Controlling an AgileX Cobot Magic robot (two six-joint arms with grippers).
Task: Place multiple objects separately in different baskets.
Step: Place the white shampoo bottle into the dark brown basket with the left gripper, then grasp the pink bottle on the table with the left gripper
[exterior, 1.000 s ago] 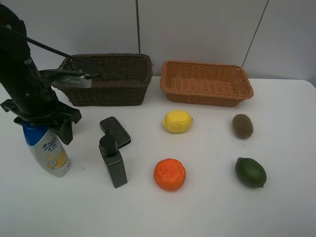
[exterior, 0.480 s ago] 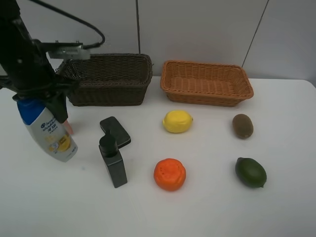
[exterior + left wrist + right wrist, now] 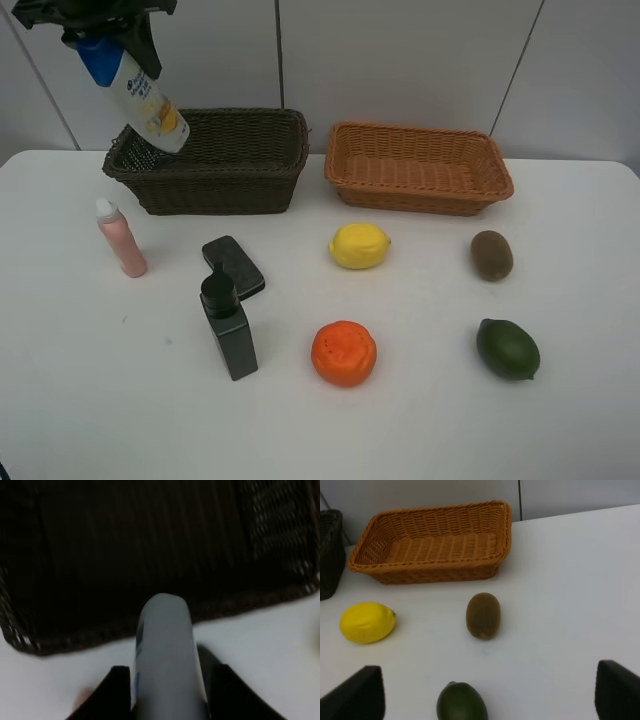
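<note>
My left gripper [image 3: 105, 35] is shut on the blue-capped neck of the white bottle [image 3: 148, 100], holding it tilted in the air above the left end of the dark brown basket [image 3: 220, 190]. In the left wrist view the bottle [image 3: 167, 665] hangs between the dark fingers [image 3: 117, 690] over the dark basket's rim [image 3: 75, 640]. On the table lie the pink tube [image 3: 120, 238], black case [image 3: 235, 265], black pump bottle [image 3: 230, 325], lemon [image 3: 359, 245], orange [image 3: 343, 352], kiwi [image 3: 491, 254] and green fruit [image 3: 507, 348]. My right gripper [image 3: 487, 692] is open and holds nothing.
The orange-tan basket [image 3: 420, 200] stands at the back right with nothing in it. The right wrist view shows that basket [image 3: 435, 572], the lemon [image 3: 367, 622], the kiwi [image 3: 482, 615] and the green fruit [image 3: 461, 702] below the gripper. A wall rises behind the baskets.
My left gripper has lifted the white bottle off the table and carried it up and back over the dark basket. The pink tube now stands uncovered. The right arm has not moved.
</note>
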